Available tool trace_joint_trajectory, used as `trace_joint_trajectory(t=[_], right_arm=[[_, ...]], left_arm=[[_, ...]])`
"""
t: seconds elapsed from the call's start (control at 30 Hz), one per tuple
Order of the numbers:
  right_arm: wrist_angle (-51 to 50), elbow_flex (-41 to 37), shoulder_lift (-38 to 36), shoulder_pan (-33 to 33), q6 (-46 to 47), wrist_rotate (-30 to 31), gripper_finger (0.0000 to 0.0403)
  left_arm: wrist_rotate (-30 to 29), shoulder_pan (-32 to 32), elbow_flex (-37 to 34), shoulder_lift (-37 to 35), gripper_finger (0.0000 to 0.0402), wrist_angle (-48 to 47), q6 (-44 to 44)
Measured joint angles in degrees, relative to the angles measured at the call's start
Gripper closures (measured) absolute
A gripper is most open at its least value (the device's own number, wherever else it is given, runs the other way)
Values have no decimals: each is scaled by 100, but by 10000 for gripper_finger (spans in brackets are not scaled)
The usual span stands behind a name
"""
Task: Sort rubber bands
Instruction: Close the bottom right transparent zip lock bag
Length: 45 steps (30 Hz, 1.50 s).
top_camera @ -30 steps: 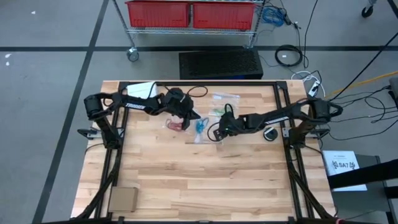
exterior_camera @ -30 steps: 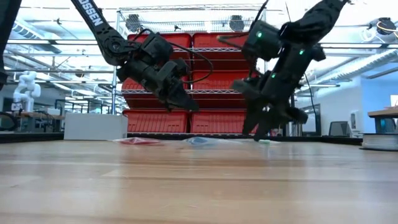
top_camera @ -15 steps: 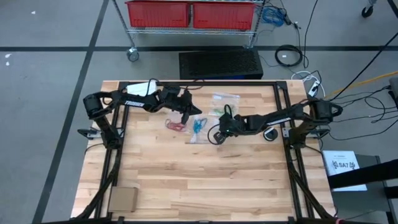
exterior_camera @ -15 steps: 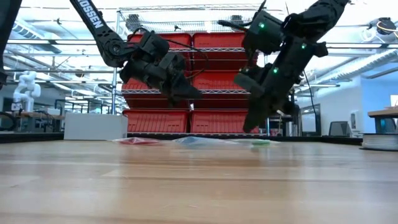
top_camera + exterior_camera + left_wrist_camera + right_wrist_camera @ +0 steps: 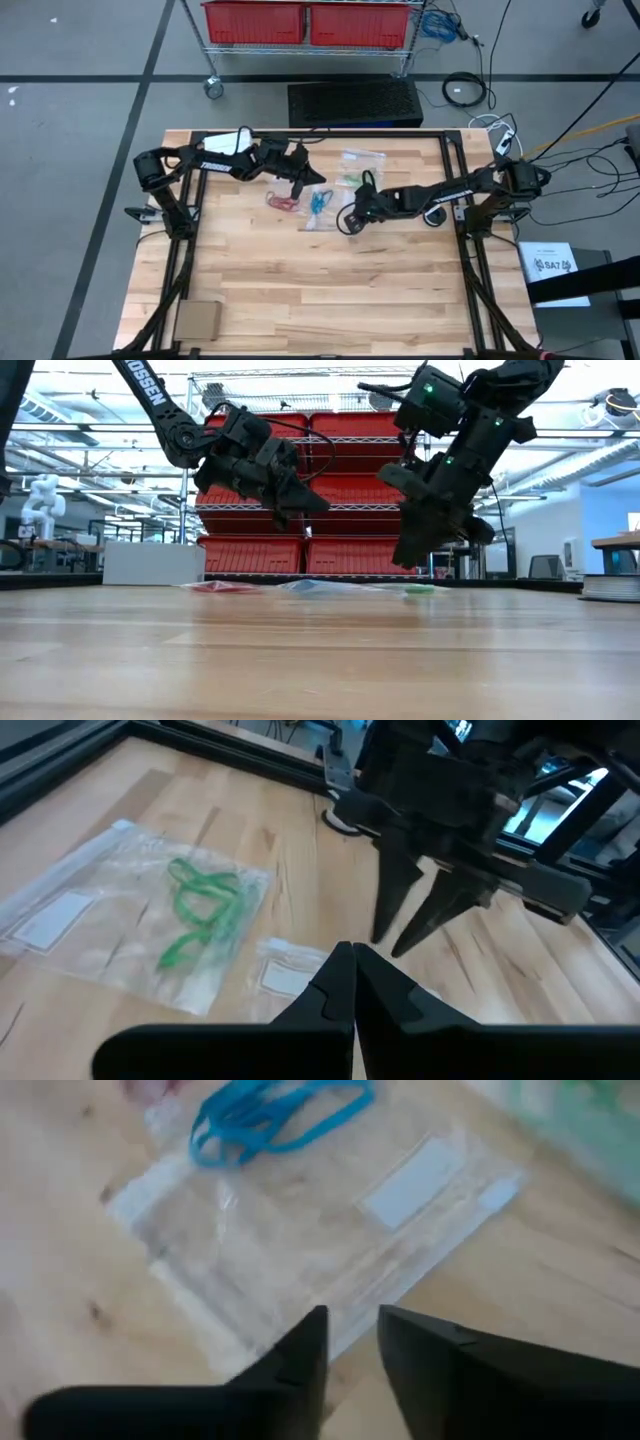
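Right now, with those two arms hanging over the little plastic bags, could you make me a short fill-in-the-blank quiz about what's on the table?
1. The rubber bands lying on the clear bag below the right gripper are ____ in colour.
2. The left wrist view shows a second bag with ____ bands on it.
3. The left gripper's fingers are pressed ____.
4. In the high view, the red bands lie to the ____ of the blue ones.

Missing words: blue; green; together; left
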Motion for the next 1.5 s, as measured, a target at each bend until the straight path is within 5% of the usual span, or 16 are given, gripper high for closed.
trace_joint_trajectory(t=[0.3,0.5,0.67,0.9,1.3,1.5], right_arm=[[171,2,251,-31,1017,429,210],[627,4,802,-114,1389,365,191],[1207,12,1069,-167,1273,549,230],[1144,-4,934,-206,191,784,386],[204,4,-1000,-70,-2060,873,400],[72,9,-1318,89,-2619,509,402]], left_arm=[[-32,-129,-20,0,399,-23,152],[-174,-130,-20,0,399,14,305],[-480,-14,-24,0,399,30,297],[-122,72,-24,0,399,343,296],[356,384,-24,-2,399,587,307],[612,-130,-24,-2,374,584,622]])
